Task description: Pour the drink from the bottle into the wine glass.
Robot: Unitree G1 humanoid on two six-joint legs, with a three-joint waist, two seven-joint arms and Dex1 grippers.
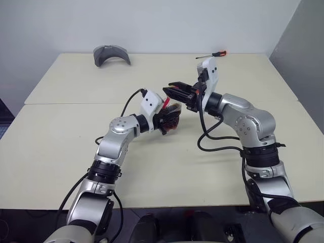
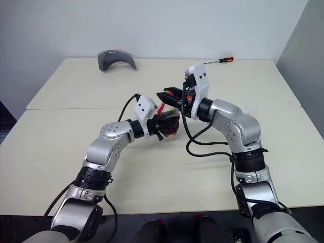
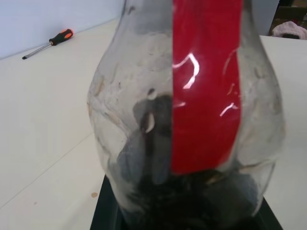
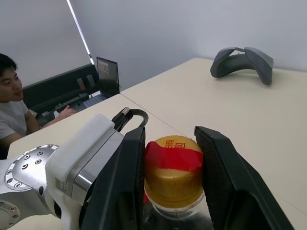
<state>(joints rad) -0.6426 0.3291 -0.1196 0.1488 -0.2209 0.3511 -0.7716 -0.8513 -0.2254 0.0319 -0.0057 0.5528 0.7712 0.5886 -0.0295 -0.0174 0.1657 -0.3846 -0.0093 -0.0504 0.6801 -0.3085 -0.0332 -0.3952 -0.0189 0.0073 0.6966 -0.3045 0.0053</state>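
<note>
The bottle (image 3: 187,120) is cut off at the neck and base in the left wrist view, and its lower body is masked by the left gripper (image 1: 164,121) in the head views. The cap (image 4: 173,172) lettering is too small to be read. The drink (image 2: 168,124) level cannot be determined.

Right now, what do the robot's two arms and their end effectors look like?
Both arms are silver-grey metal with rounded joint housings and black ribbed bands near the shoulders. Each wrist carries a white angular housing. Loose black cables loop from the wrists along the forearms. The left end effector and right end effector each have two broad, flat black fingers.
</note>
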